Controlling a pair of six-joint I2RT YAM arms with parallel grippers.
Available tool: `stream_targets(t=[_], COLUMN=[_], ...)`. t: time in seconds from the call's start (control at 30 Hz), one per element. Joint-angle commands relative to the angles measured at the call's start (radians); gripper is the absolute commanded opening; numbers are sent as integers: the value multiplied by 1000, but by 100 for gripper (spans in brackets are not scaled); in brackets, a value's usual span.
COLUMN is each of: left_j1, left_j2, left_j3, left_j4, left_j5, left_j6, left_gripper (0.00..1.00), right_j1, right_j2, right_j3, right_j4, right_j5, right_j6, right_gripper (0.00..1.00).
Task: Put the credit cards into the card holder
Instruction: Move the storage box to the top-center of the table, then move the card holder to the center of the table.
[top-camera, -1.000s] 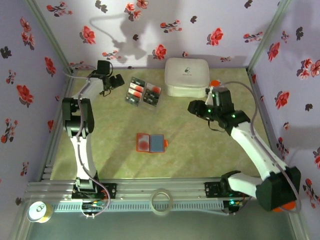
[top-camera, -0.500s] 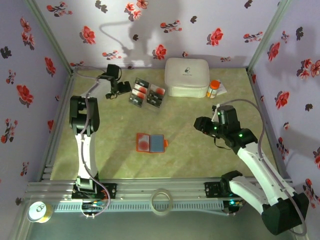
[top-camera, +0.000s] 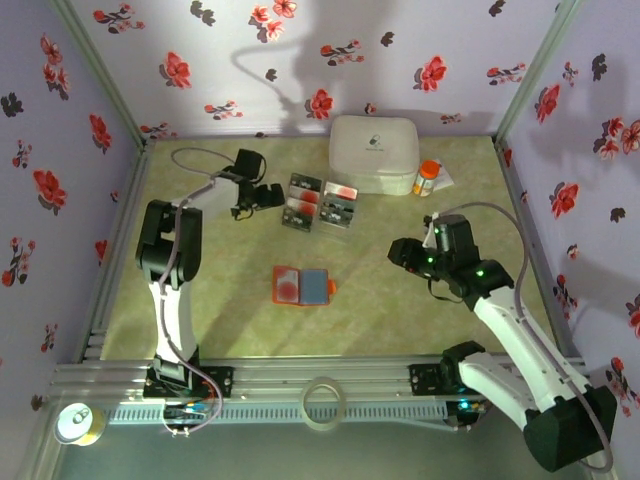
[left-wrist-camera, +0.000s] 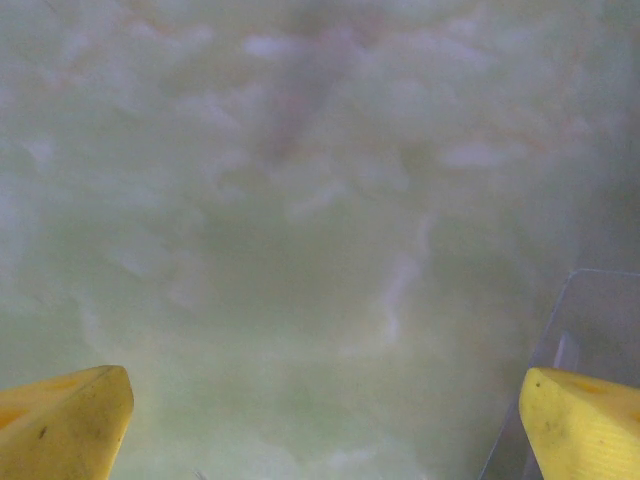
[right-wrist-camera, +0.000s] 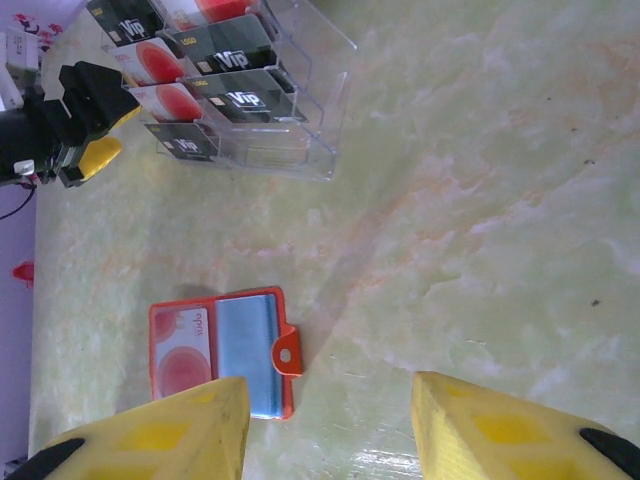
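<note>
The credit cards (top-camera: 320, 203) are standing in a clear rack (right-wrist-camera: 300, 150) at the far middle of the table (top-camera: 400, 320), while the card holder (top-camera: 301, 286) is lying open near the centre, well apart from them. The left end effector (top-camera: 272, 196) is sitting just beside the rack's left edge and the right end effector (right-wrist-camera: 330, 430) is hovering to the holder's right, both with fingers (left-wrist-camera: 60, 420) spread. The step in hand appears to be a push of the rack to the right with the left end effector; the next move is calling for a pinch on one thin card edge without shoving the rack.

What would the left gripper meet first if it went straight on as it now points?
Probably the clear card rack, just beyond the left gripper, perhaps only its near corner.
</note>
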Motion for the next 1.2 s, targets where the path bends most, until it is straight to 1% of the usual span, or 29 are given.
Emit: stream_targets(t=[0.0, 0.13, 0.23, 0.37, 0.5, 0.67, 0.77, 0.9, 1.07, 1.17], left_j1=[-43, -51, -35, -3, 1, -3, -21, -69, -103, -106], left_j2=[-55, -111, -201, -337, -470, -637, -743, -875, -999, -1035], left_j3=[-46, -83, -133, -222, -323, -476, -575, -720, -868, -905], left_j4=[26, 30, 23, 15, 7, 29, 45, 74, 103, 101], left_j5=[15, 14, -6, -10, 11, 55, 76, 80, 77, 76], left_j6=[-25, -47, -53, -70, -80, -128, -177, -258, -345, -360], left_gripper=[100, 100, 100, 100, 100, 100, 100, 100, 100, 100], right_j1=[7, 20, 46, 98, 174, 263, 309, 363, 406, 422], right_j2=[12, 34, 48, 112, 234, 423, 525, 620, 644, 651], right_j3=[-25, -44, -60, -86, -84, -41, -3, 52, 82, 98], right_j4=[49, 83, 107, 165, 231, 296, 322, 328, 326, 320], right_j5=[-18, -32, -32, -21, 14, 62, 83, 107, 145, 159], right_j6=[11, 23, 31, 45, 51, 39, 37, 34, 44, 45], right_gripper=[47, 47, 47, 47, 48, 48, 49, 48, 49, 49])
